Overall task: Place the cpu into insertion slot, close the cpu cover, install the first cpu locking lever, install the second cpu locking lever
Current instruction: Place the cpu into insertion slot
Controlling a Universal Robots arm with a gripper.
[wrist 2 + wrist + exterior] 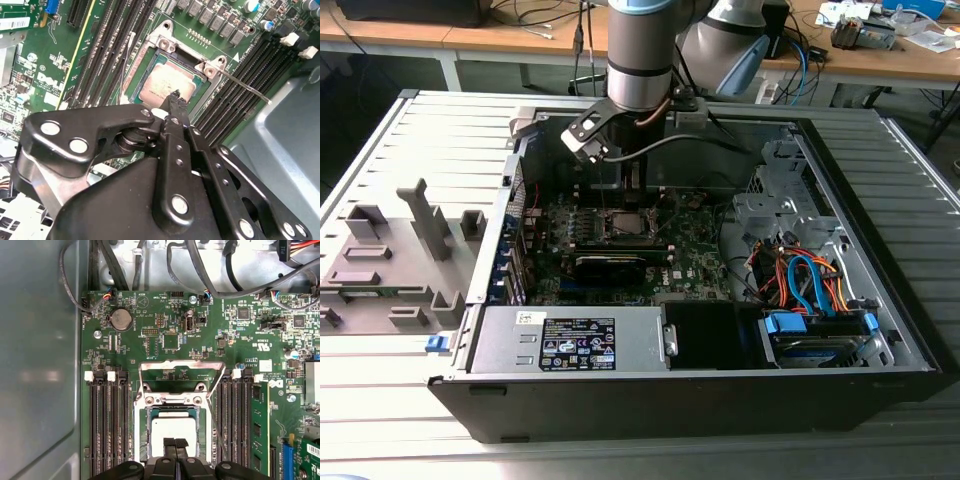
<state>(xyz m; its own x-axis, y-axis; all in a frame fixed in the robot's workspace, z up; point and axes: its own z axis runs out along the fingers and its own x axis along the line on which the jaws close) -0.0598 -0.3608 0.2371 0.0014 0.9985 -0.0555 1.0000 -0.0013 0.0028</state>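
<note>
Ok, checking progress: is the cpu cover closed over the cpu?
No, the cpu cover is flipped open, leaving the cpu bare.

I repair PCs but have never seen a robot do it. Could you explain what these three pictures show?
The thick grey column in the exterior view is a robot arm. It reaches down into an open computer case that lies on a slatted table. That picture comes from a camera standing off the arm. The two wrist views come from cameras riding near the arm's wrist, looking past its black hand.

Inside the case is the green motherboard. The cpu sits in the insertion slot, and the cpu cover is swung open. The hand is shut and holds nothing I can see. Its tips are over the cpu's edge, but I cannot tell whether they touch it.
</note>
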